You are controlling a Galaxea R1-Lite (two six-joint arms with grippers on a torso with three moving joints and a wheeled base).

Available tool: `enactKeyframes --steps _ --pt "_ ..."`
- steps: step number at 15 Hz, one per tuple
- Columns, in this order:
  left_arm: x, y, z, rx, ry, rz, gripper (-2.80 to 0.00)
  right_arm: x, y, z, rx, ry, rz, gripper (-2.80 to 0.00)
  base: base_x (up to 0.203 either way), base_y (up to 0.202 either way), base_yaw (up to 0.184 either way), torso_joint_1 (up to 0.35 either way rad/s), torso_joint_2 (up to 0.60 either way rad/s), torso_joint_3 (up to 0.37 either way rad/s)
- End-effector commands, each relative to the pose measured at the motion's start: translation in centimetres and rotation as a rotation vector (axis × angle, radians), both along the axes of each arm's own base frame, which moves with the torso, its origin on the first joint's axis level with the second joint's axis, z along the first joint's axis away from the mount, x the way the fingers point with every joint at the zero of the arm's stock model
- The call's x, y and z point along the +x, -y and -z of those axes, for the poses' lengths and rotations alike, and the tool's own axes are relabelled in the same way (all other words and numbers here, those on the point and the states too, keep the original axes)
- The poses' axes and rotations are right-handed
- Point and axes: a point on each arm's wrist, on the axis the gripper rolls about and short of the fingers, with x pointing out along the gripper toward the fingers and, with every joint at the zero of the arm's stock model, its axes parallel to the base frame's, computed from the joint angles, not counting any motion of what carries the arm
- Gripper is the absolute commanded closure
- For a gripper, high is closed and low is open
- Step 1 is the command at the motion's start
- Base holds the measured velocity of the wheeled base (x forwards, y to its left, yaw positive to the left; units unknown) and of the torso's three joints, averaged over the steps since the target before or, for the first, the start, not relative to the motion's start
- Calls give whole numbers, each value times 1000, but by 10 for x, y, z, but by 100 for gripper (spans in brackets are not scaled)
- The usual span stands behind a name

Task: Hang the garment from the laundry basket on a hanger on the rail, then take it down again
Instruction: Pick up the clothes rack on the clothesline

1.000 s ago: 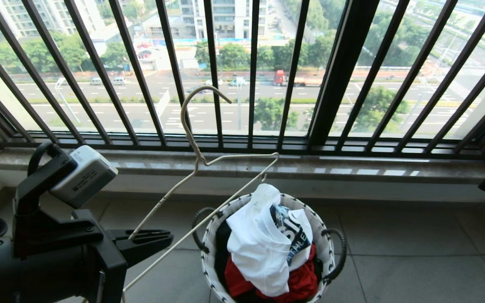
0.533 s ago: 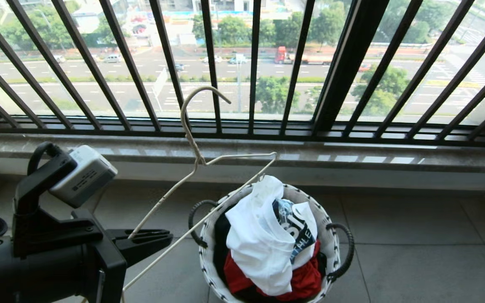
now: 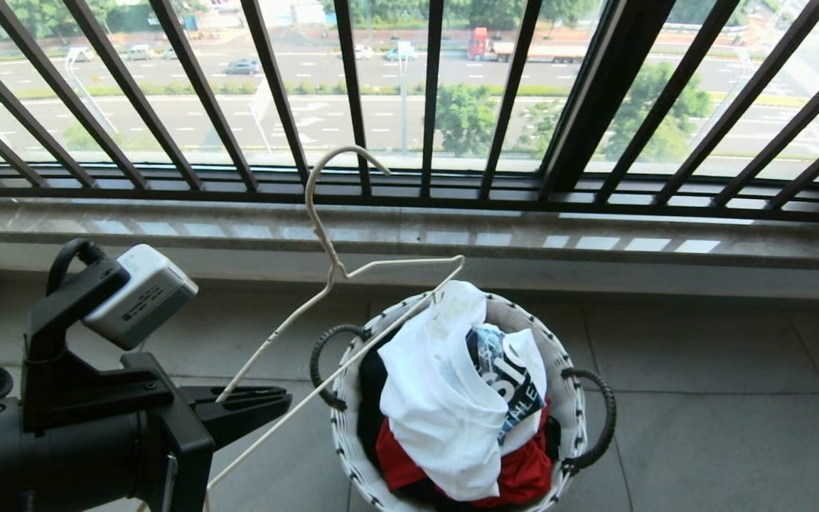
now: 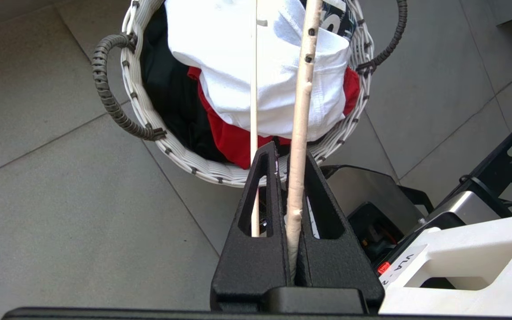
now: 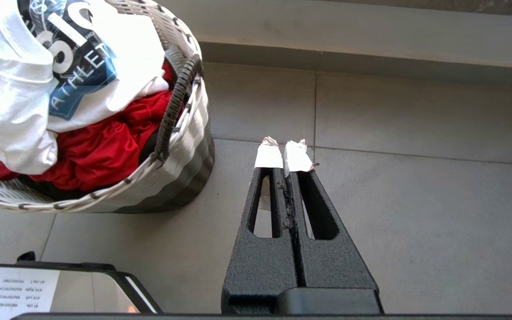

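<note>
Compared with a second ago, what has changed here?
Only the head view tilted down: railing and basket shifted with the camera. The left gripper stays shut on the hanger, the garment still in the basket; the right gripper remains shut, empty.

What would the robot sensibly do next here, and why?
Probably reach the right gripper, shut and empty beside the laundry basket, down for the garment lying on top; the left gripper already holds the hanger.
</note>
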Motion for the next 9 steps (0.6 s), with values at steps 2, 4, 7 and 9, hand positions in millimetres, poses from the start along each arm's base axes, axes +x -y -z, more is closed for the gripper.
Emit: enactKeyframes --steps 2,4,7,9 --pt "-3 -3 -3 -18 15 -1 0 0 0 0 0 -1 -1 0 0 0 0 1 1 -193" --pt "-8 -7 -9 -49 48 0 0 0 0 0 0 -1 -1 0 0 0 0 4 1 -80" --pt "-14 -13 -17 -79 83 0 0 0 0 0 -2 0 -1 0 0 0 0 1 2 -20" --pt "-14 -12 -17 -79 82 0 0 0 0 0 -2 0 -1 0 0 0 0 0 0 0"
